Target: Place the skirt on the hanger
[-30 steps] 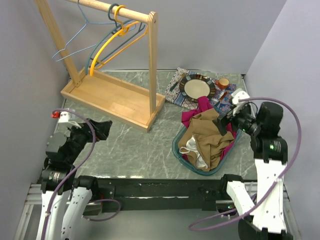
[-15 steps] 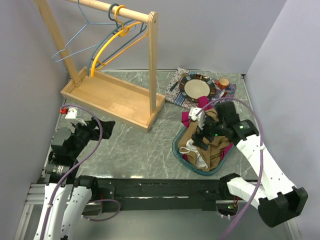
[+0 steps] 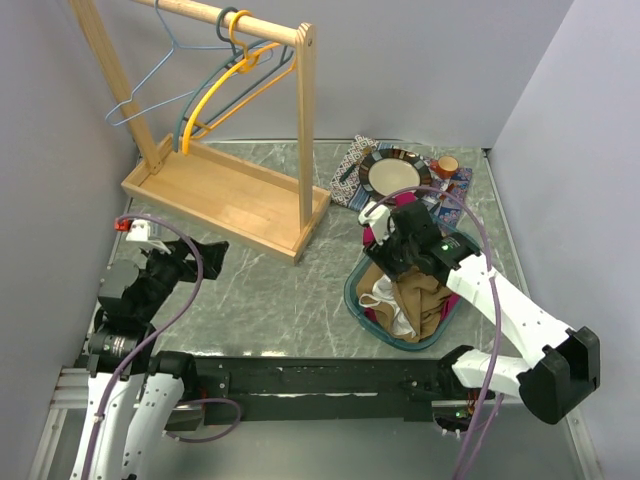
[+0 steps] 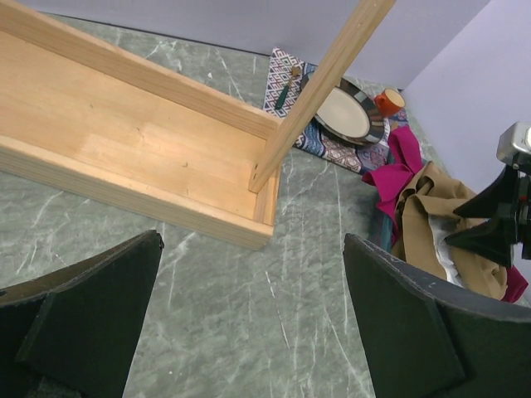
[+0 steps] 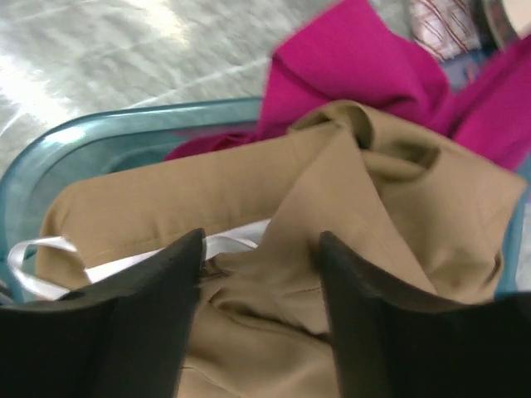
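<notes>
The right gripper (image 5: 261, 236) is down at the tan skirt (image 5: 207, 199) in the blue basket (image 5: 50, 157), jaws closing on it. The left gripper (image 4: 251, 240), near left, gapes wide, empty.

green marbled worktop (image 3: 270, 290) with a light wooden rack (image 3: 225, 195) at the back left: long tray base, upright posts, round rail on top. right of it at the back lies a patterned mat (image 3: 350, 185) with a dark-rimmed plate (image 3: 392, 176) on it, cream in the middle, and a little orange cup (image 3: 447, 165) just beside the plate's right side. a green-handled utensil (image 4: 286, 87) lies on the mat's left part. nearer the front there's a teal see-through tub (image 3: 352, 295), with a magenta cloth (image 4: 398, 162) spilling over its back rim and something white (image 3: 385, 300) bunched near the front.
</notes>
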`<state>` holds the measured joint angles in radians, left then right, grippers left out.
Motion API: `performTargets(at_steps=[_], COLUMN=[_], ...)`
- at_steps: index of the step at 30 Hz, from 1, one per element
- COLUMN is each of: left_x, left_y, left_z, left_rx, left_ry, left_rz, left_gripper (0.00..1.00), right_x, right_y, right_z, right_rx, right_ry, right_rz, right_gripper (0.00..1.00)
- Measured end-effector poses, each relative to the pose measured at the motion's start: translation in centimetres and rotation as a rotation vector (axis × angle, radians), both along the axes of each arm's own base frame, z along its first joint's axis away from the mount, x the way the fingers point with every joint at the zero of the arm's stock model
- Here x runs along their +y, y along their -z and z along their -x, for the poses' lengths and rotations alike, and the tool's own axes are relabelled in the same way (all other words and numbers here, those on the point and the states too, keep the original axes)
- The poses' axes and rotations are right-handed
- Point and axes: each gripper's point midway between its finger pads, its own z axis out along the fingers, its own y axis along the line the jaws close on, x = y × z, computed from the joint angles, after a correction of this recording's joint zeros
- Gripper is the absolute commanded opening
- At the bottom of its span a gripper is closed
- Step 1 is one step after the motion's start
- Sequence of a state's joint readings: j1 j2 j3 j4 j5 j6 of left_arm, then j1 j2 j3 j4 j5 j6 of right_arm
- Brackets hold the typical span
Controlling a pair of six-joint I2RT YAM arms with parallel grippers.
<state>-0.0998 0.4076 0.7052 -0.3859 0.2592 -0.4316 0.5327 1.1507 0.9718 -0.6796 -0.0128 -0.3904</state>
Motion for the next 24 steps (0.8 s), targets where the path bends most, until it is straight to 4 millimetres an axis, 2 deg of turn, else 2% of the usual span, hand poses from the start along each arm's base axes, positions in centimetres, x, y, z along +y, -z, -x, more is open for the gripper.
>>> performTargets(at_steps=[2, 3, 4, 7, 12, 15, 19, 21, 24], left_x=[0.0, 0.0, 0.0, -0.2, -1.7, -3.3, -5.6, -6.6, -8.1], left_y=[-0.1, -0.1, -0.1, -0.1, -0.1, -0.1, 0.6, 1.1, 1.4], left_z=[0.1, 0.1, 0.1, 0.1, 0.7, 1.2, 1.9, 2.5, 3.5], left_rx=[-0.005, -0.005, -0.005, -0.005, -0.009, -0.006, 0.044, 0.074, 0.103], left_ry=[-0.002, -0.002, -0.002, 0.01, 0.106, 0.214, 0.361, 0.42, 0.495], left_rz=[0.0, 0.0, 0.0, 0.001, 0.01, 0.028, 0.084, 0.117, 0.16], left_gripper=[0.97, 0.97, 0.97, 0.97, 0.99, 0.99, 0.99, 0.99, 0.99], right_x=[-0.6, -1.0, -1.4, -2.4, -3.8, -4.1, -3.4, -2.8, -2.2], right_y=[-0.1, -0.3, -0.5, -1.2, -3.8, -7.9, -16.2, -19.7, -22.7], right_z=[-0.2, -0.3, -0.3, -0.3, -0.5, -1.1, -1.7, -1.4, -0.4], right_rx=[-0.015, -0.024, -0.034, -0.068, -0.123, -0.198, -0.345, -0.414, -0.47], right_ry=[0.029, 0.046, 0.059, 0.089, 0.128, 0.133, 0.106, 0.077, 0.031], right_rz=[0.023, 0.033, 0.044, 0.064, 0.054, 0.013, -0.104, -0.169, -0.239], right_gripper=[0.22, 0.1, 0.07, 0.0, 0.0, 0.0, 0.0, 0.0, 0.0])
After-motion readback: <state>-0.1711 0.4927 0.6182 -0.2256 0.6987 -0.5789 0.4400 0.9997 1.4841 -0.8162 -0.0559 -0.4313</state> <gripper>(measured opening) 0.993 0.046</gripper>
